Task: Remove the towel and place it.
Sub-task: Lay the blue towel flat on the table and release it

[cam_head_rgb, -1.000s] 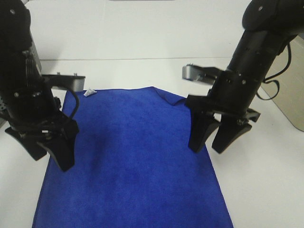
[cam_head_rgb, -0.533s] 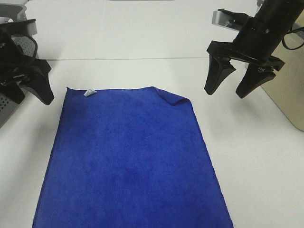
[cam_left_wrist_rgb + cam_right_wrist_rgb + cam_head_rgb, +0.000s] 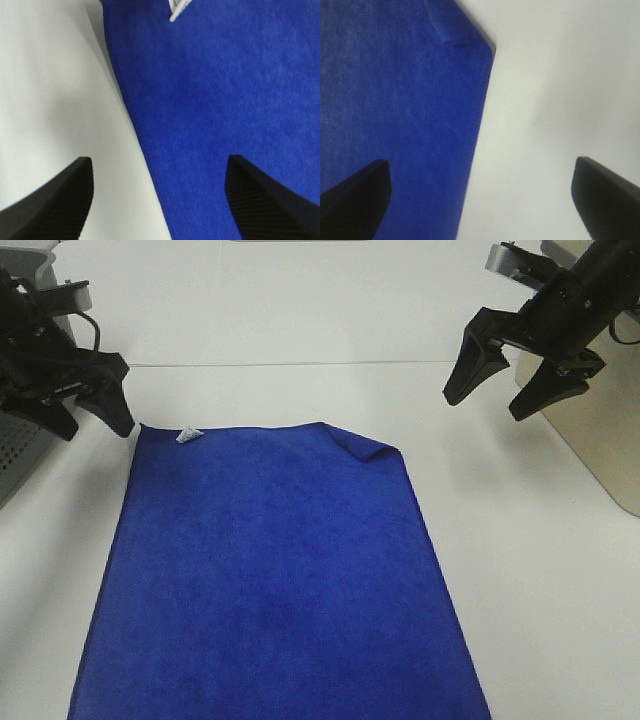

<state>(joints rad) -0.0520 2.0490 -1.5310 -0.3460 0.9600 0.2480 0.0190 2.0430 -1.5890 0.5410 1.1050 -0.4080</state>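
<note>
Exterior high: towel (image 3: pixel 275 570) spread, left end effector (image 3: pixel 92 427) and right end effector (image 3: pixel 487 407) wide, empty.

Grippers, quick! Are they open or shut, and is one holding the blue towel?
Left gripper: open, holding nothing.
Right gripper: open, holding nothing.
The towel lies spread out, and neither gripper touches it.

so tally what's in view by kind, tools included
towel: 1
white tag at the towel's corner: 1
tools: 2, left tool and right tool, both open and off the towel
total: 4
</note>
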